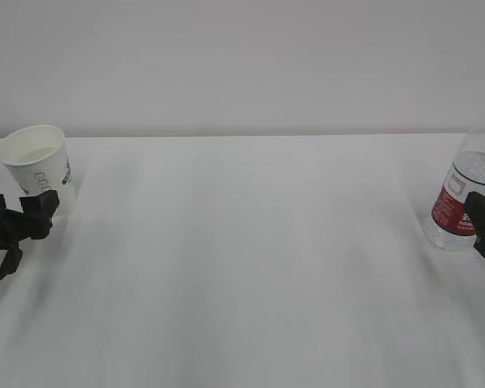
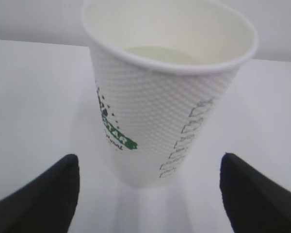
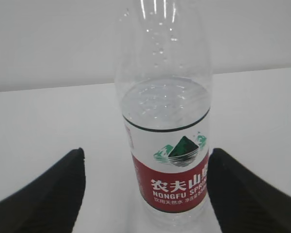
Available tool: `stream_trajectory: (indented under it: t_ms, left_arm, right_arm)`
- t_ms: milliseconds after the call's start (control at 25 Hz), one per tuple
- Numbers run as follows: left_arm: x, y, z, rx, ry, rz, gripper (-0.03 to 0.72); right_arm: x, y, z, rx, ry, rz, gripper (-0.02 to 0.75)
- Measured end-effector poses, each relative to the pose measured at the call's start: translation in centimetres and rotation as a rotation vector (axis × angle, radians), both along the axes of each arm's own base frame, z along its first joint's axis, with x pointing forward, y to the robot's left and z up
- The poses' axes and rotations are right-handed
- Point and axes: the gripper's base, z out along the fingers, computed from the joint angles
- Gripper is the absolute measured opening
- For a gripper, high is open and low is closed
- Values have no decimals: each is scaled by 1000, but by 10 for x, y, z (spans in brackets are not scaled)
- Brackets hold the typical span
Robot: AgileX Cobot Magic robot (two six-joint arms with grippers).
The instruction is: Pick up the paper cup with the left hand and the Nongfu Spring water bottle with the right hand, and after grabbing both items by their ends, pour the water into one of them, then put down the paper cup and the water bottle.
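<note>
Spillage is the main risk: paper cup (image 2: 165,102), at the table's (image 1: 250,259) far left, holds water (image 2: 160,54). Left hand (image 2: 150,194) is short of it, jaws wide, untouching. Right hand (image 3: 143,194) is likewise short of the Nongfu Spring water bottle (image 3: 165,141) far right; a nudge topples either.

Dimpled matt paper cup (image 2: 165,107); clear glossy plastic bottle (image 3: 165,145); smooth matt table (image 1: 250,259).

This looks like a plain robot test lab: a bare, smooth white bench (image 1: 250,259) runs back to a blank pale grey wall (image 1: 242,56), far beyond the jaws. Nothing homely or commercial shows; black robot jaws enter at both edges of the bench.
</note>
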Motion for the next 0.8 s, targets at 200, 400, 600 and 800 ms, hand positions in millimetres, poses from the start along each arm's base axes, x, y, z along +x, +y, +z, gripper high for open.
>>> stream_trajectory:
  t_ms: [200,400,600,800]
  left_arm:
    - [-14,0,5,0,10,0,657]
    - [-22,-2,13,3,1,-23,652]
    - [-27,-5,27,8,-36,-64,647]
    - [-34,-6,44,11,-90,-71,644]
  right_arm:
    - [-3,3,-1,-7,9,40,589]
    - [-7,4,-4,-6,27,44,589]
    - [-9,4,-3,-6,25,43,589]
    - [-14,5,3,-8,-1,44,589]
